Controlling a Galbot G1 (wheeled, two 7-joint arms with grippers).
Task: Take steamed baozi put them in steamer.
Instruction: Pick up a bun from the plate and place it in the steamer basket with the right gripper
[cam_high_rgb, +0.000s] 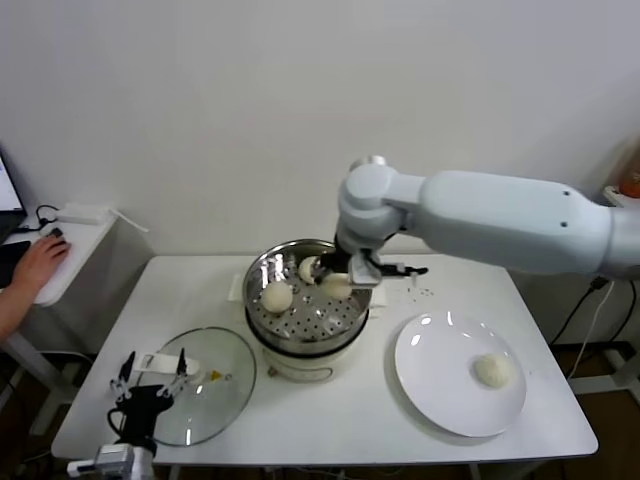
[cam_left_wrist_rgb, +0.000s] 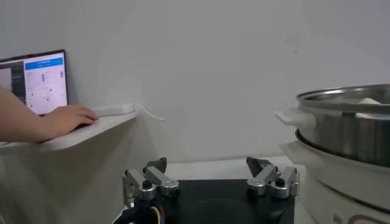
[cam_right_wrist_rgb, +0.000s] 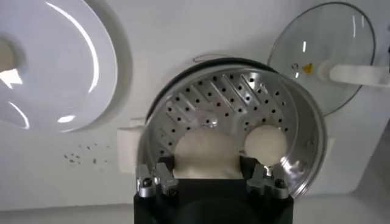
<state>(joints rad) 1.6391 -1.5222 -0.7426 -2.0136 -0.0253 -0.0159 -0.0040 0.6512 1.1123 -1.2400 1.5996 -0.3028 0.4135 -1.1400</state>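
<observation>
White wall behind, white desk (cam_high_rgb: 330, 410) in front. On it: steamer (cam_high_rgb: 306, 300) at centre, glass lid (cam_high_rgb: 205, 385) lying flat to its left, white plate (cam_high_rgb: 440, 385) to its right.

Bun count: three in the steamer basket, one bun on the plate (cam_high_rgb: 493, 369). In the head view two loose buns lie in the basket, one toward the left (cam_high_rgb: 277, 296) and one toward the back (cam_high_rgb: 308, 268).

Right gripper (cam_high_rgb: 345, 283) is over the right part of the basket. Its fingers (cam_right_wrist_rgb: 155, 181) stand wide around the third bun (cam_right_wrist_rgb: 206, 153). That bun sits between them and appears to be held well above the perforated floor. From the wrist view a neighbouring bun (cam_right_wrist_rgb: 266, 143) lies just beside it, apart from the fingers.

Step in hand, by my judgement: setting down the third bun. The fingers are still gripping.

Next move calls for: lower the bun to the floor, widen the fingers fully, lift straight up without dragging the bun or nudging its neighbour, then cross to the plate for the last one.

Left gripper (cam_high_rgb: 150, 378) is parked low at the front-left corner of the desk beside the lid, fingers wide, holding nothing.

Bystander's hand (cam_high_rgb: 40, 262) rests on a side shelf at far left.
</observation>
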